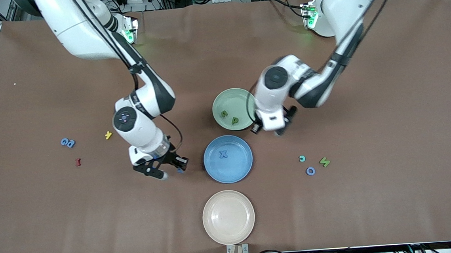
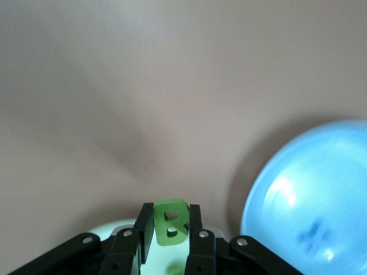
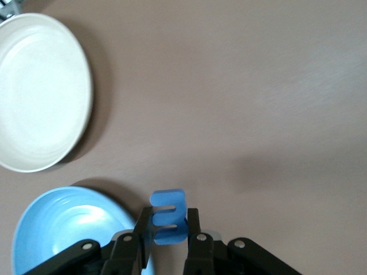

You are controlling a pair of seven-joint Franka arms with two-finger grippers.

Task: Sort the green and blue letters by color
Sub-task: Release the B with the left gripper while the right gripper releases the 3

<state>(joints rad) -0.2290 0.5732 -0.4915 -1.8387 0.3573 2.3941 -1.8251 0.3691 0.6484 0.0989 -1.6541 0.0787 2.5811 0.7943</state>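
Nearest the table's front edge sits an empty cream plate (image 1: 228,216). Toward the center, the right gripper (image 3: 164,234) pinches a blue E (image 3: 168,217) beside the blue plate (image 1: 228,159), likely its destination. The left gripper (image 2: 171,235) clamps a green B (image 2: 170,223) by the green plate (image 1: 233,109) holding 2 green letters (image 1: 229,117).

There's a cream plate (image 1: 228,217) sitting nearest the front camera; way off toward the right arm's end lie a yellow letter (image 1: 108,135) and a dark red letter (image 1: 78,162).
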